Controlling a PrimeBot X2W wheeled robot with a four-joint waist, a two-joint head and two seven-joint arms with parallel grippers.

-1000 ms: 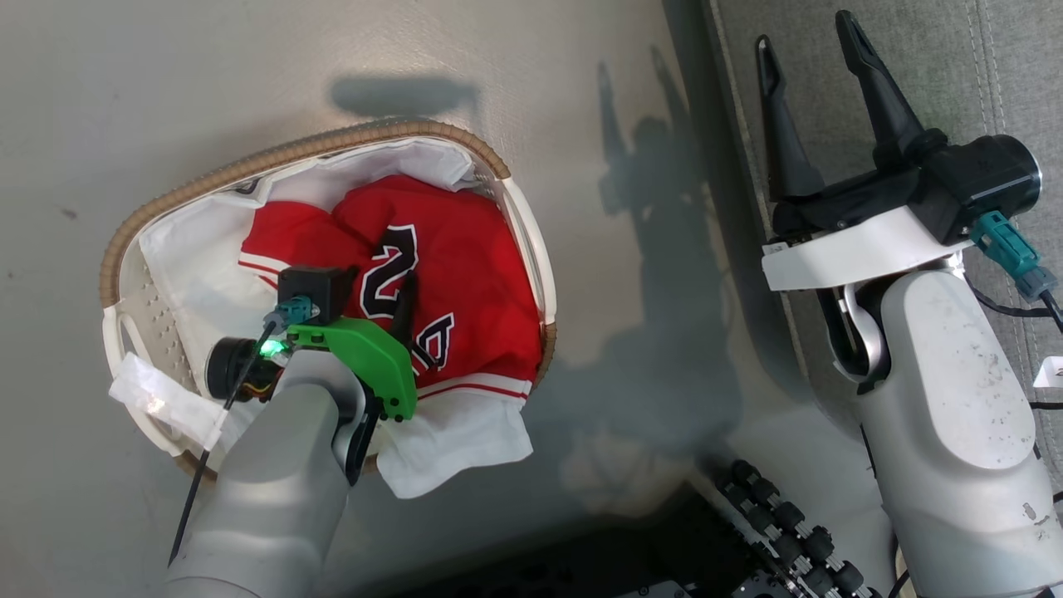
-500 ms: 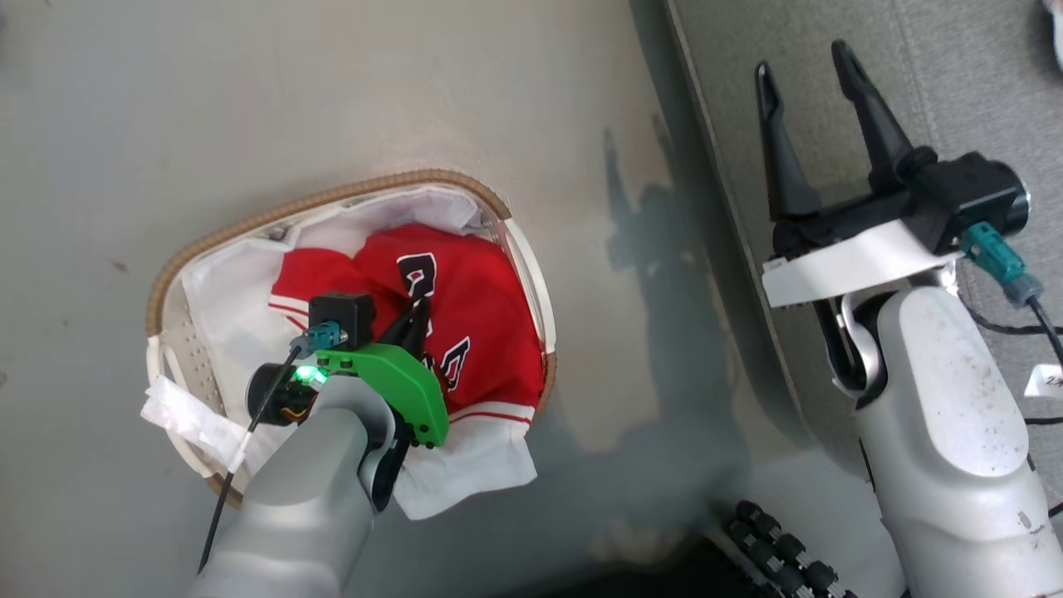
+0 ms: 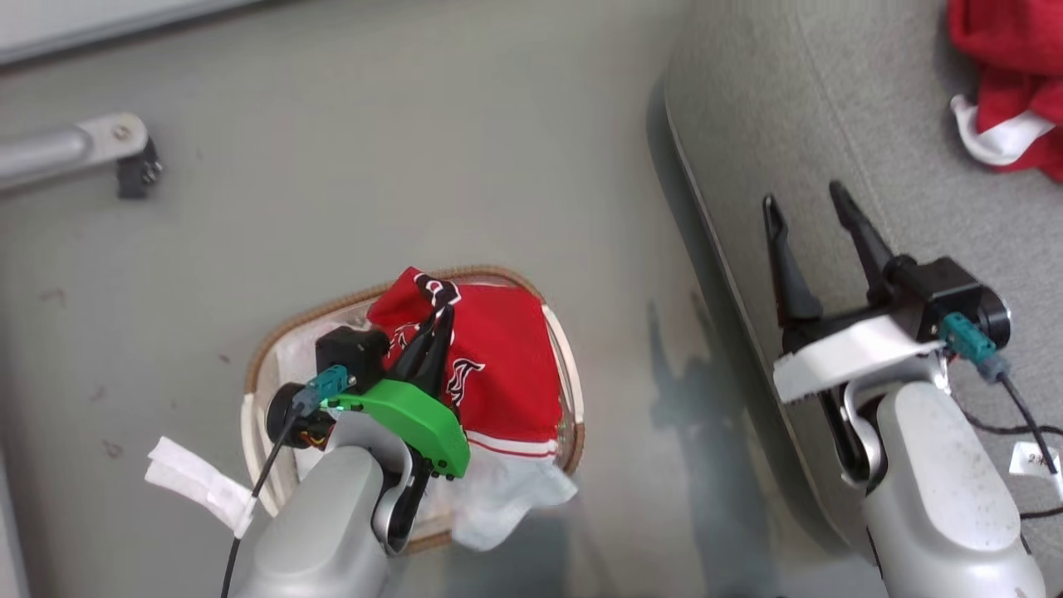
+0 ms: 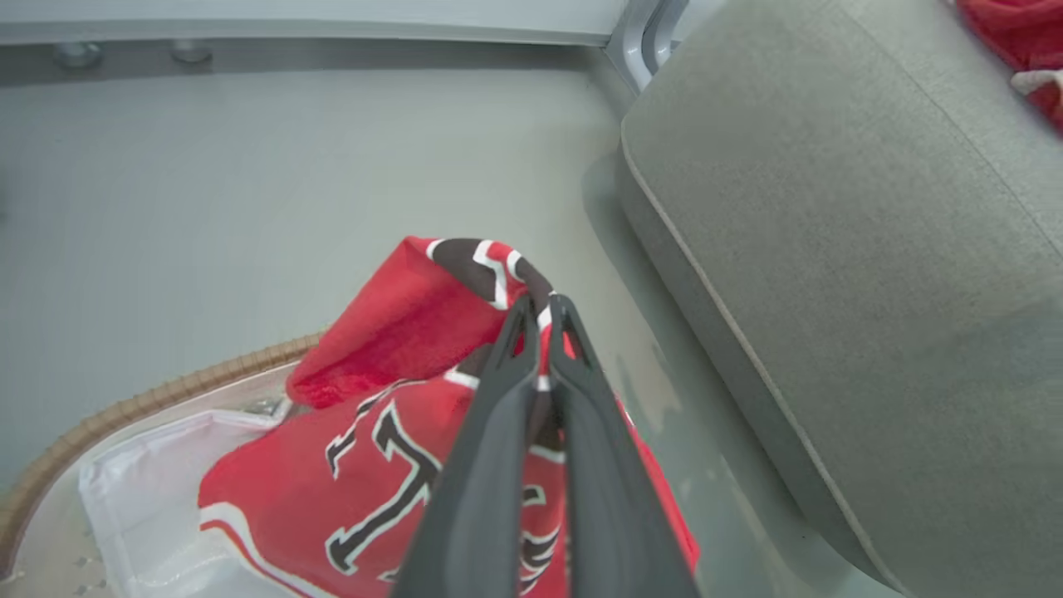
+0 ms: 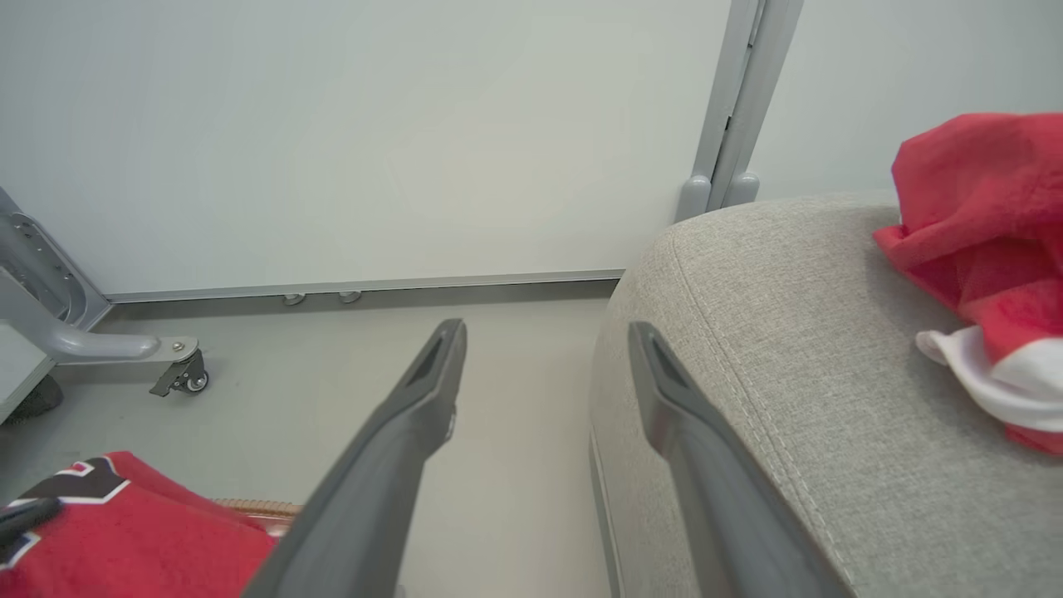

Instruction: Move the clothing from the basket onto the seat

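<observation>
My left gripper (image 3: 444,314) (image 4: 538,309) is shut on a red jersey (image 3: 502,365) (image 4: 399,332), pinching a fold near its black lettering and holding it raised above the basket (image 3: 573,390). The jersey's lower part still hangs inside the basket over the white liner (image 3: 511,507). My right gripper (image 3: 805,203) (image 5: 544,332) is open and holds nothing, hovering at the left edge of the grey seat (image 3: 830,100) (image 5: 764,316). A second red garment (image 3: 1009,75) (image 5: 988,241) lies on the seat at the far right.
The basket stands on the grey floor (image 3: 374,183) left of the seat. A grey metal leg with a caster (image 3: 83,149) (image 5: 178,374) stands at the far left near a pale wall (image 5: 374,124). A white tag (image 3: 199,486) hangs from the left arm's cable.
My left gripper has closed on the jersey and lifted it partly out of the basket. The head camera has shifted, bringing the seat's red garment and the metal leg into view.
</observation>
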